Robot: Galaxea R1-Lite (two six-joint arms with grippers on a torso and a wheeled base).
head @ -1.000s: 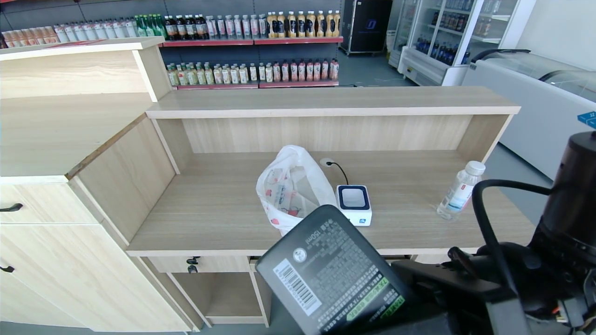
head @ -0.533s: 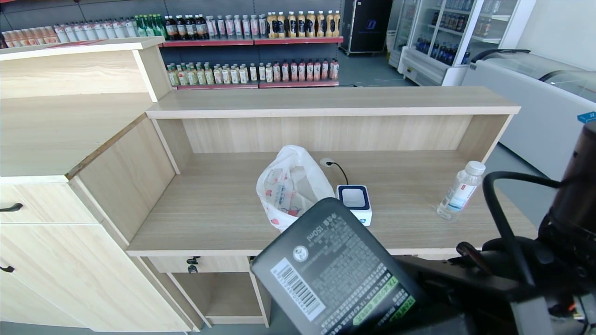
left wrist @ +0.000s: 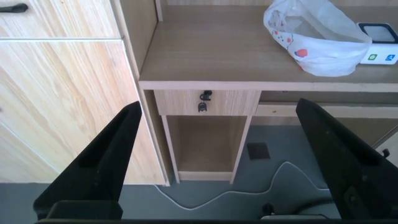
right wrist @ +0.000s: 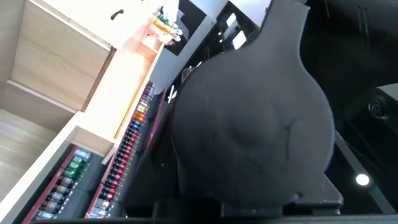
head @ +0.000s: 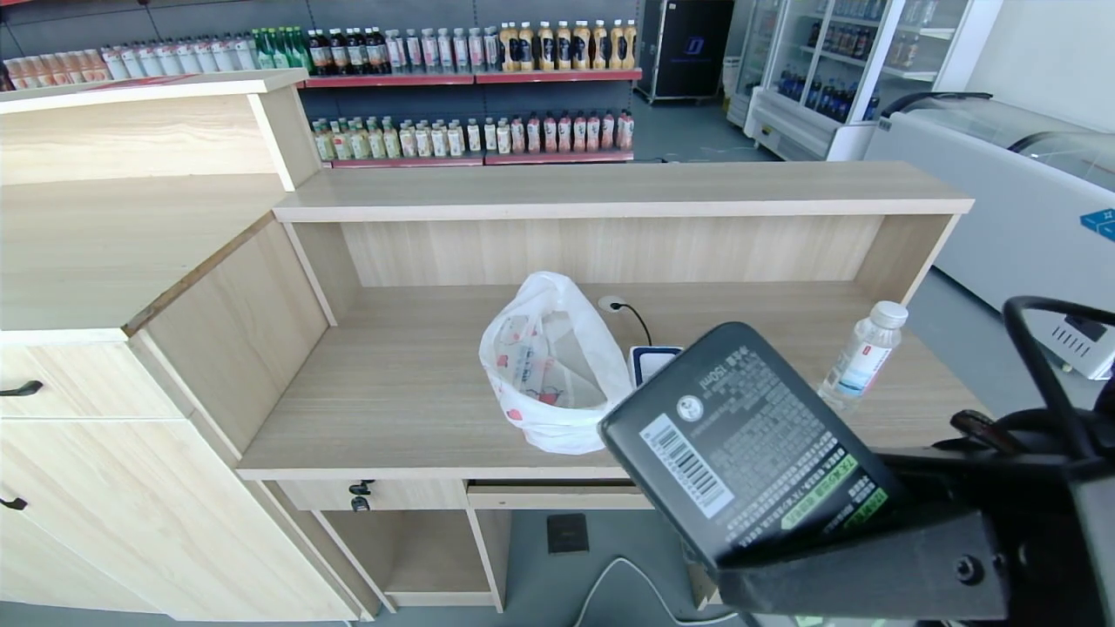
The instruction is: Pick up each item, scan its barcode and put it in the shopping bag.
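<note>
A flat black bottle [head: 753,440] with a white barcode label hangs in front of the desk's near edge, label side up. My right gripper [head: 784,557] is shut on its lower end. The bottle covers most of the white scanner [head: 652,359] on the desk. In the right wrist view the bottle's rounded black body [right wrist: 255,130] sits close to the lens. The white shopping bag [head: 549,366] stands open just left of the scanner. A clear water bottle [head: 861,355] stands upright at the desk's right. My left gripper [left wrist: 219,106] hangs open above desk height, facing the drawer front.
The wooden desk [head: 392,401] has a raised back shelf and a tall cabinet [head: 104,418] on its left. A cable [head: 634,320] runs from the scanner to a hole in the desktop. A locked drawer [left wrist: 205,102] and an open cubby lie under the desk.
My right gripper has carried the black bottle to the right and further over the desk edge, so it now hides most of the scanner and uncovers the bag.
</note>
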